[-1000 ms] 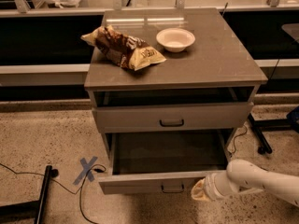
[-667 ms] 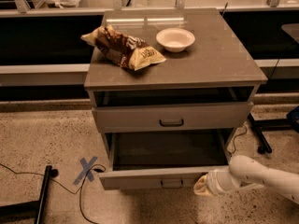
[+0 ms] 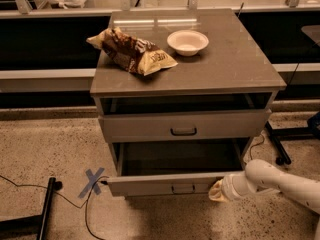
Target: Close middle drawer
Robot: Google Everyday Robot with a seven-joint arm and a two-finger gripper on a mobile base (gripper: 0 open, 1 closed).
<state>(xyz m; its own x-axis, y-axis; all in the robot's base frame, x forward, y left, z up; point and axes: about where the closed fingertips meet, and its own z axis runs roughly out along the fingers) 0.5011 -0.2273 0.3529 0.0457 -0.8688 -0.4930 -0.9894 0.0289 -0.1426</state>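
Note:
The middle drawer (image 3: 165, 184) is pulled out of the grey-brown cabinet (image 3: 230, 64). Its low flat front faces me with a small dark loop handle (image 3: 182, 188) at the centre, and its deep box is dark inside. My gripper (image 3: 218, 191) sits at the right end of that drawer front, touching or almost touching it, with the white arm (image 3: 272, 181) reaching in from the lower right. The taller top drawer (image 3: 183, 125) above is out a little. The lowest drawer is hidden under the open one.
A snack bag (image 3: 131, 51) and a white bowl (image 3: 187, 42) lie on the cabinet top. A blue tape cross (image 3: 93, 181) and a black cable (image 3: 30, 188) are on the speckled floor at left. A chair base (image 3: 280, 149) stands at right.
The middle drawer front has slid back toward the cabinet a little. My gripper has moved inward with it, staying at the front's right end.

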